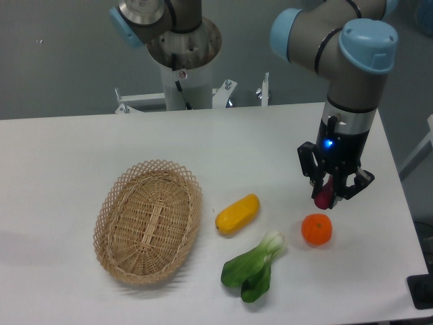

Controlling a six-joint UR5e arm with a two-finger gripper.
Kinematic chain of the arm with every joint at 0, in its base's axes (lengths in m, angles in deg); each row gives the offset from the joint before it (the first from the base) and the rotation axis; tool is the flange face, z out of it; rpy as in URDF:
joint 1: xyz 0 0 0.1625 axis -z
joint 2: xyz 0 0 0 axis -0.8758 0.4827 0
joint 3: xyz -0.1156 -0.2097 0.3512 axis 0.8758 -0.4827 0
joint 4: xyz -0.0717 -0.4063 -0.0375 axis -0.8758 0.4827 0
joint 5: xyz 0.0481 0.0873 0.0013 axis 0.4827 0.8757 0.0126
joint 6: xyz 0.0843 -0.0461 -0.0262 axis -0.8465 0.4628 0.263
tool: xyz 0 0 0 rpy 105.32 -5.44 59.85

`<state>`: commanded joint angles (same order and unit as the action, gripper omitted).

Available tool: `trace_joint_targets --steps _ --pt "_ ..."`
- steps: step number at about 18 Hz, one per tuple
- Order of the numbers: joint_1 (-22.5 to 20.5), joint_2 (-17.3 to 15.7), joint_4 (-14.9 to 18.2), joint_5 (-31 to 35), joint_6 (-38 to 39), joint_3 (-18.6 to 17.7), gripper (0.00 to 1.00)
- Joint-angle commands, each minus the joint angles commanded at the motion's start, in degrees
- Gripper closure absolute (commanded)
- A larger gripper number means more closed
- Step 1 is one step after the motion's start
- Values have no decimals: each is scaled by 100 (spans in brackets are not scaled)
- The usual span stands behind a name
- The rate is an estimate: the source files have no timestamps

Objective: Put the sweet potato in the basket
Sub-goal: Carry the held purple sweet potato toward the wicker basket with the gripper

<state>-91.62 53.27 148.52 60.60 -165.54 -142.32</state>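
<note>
Camera view: sweet potato [325, 196] hangs roughly upright, clamped in jaws.

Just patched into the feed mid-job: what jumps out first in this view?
The gripper at right, shut on the magenta sweet potato, held high above the table. At left sits the big wicker basket, nothing in it, with a yellow oblong vegetable and a leafy green lying between.
</note>
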Motion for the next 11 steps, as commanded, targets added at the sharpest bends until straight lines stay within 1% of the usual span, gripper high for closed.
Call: trace_joint_targets --steps 2,7,11 --pt "44 -70 44 0 149 0 67" --pt "395 -228 53 0 781 -114 67" --pt "729 -439 -9 9 1273 -404 67"
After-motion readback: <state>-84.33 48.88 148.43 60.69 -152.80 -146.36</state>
